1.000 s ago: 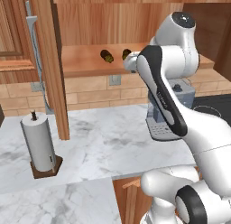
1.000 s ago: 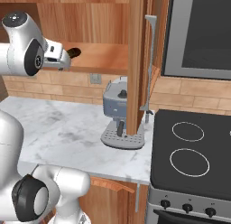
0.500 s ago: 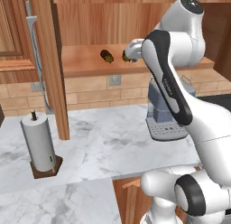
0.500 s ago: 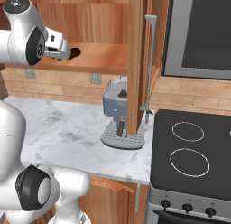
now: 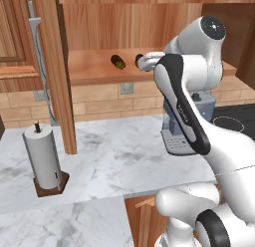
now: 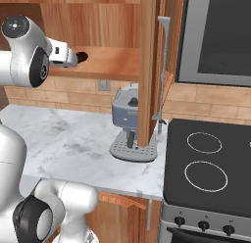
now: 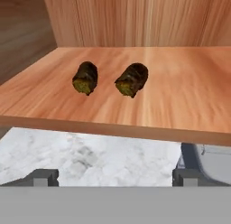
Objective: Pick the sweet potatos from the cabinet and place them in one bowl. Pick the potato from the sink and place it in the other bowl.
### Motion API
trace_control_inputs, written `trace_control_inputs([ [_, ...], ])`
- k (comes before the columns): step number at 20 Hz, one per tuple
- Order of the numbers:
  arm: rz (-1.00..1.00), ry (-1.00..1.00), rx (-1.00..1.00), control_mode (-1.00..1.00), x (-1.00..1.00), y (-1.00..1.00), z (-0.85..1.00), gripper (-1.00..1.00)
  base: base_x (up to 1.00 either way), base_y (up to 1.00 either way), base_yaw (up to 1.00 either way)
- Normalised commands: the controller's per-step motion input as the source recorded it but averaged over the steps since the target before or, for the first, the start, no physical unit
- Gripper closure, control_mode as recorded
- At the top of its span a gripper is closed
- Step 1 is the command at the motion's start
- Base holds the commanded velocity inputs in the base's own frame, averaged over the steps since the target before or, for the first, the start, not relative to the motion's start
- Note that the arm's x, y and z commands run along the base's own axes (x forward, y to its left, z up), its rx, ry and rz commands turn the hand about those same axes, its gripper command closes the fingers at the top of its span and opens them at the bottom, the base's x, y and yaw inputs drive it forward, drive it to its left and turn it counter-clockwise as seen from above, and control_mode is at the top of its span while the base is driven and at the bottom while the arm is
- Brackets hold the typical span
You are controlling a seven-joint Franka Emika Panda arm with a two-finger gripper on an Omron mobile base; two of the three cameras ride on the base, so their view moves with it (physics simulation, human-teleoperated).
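I saw the open wooden cabinet (image 5: 149,22) mounted on the wall above a white marble counter (image 5: 114,156), and I use its broad plank shelf as my reference for everything else. On that shelf lay the two sweet potatos (image 7: 85,77), small dark olive-brown tubers with yellowish cut ends, side by side, near each other but not touching, about midway between the shelf's front edge and the cabinet's back wall. From the left base camera one of them showed on the shelf just left of the arm's hand. The gripper (image 7: 115,177) hung in front of the shelf's front edge and a little above it, pointing in at the tubers, well short of them. Its fingers (image 7: 43,177) stood wide apart with nothing between them, and neither touched the shelf or a tuber. Below the shelf, on the counter, a grey coffee machine (image 6: 128,124) stood toward the shelf's right end, beside the cabinet's upright wooden side panel. Below the shelf's left end stood a paper towel roll (image 5: 44,161) on a dark wooden base. Further right of the shelf, past the side panel, was a black stove top (image 6: 206,163) with ring burners.
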Motion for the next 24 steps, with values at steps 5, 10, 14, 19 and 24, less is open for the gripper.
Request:
trace_control_inputs([
  [5,0.01,-0.06,0.0,-1.0,0.01,0.0,0.08,-1.0,0.0,0.0,0.0],
  [10,0.0,0.03,0.0,-1.0,0.09,0.0,0.38,-1.0,0.0,0.0,0.0],
  [14,0.0,0.0,0.0,-1.0,0.2,0.0,0.04,-1.0,0.0,0.0,0.0],
  [19,0.0,0.0,0.0,-1.0,0.23,0.0,-0.05,-1.0,0.0,0.0,0.0],
  [24,0.0,0.0,0.0,-1.0,0.27,0.0,-0.26,-1.0,0.0,0.0,0.0],
])
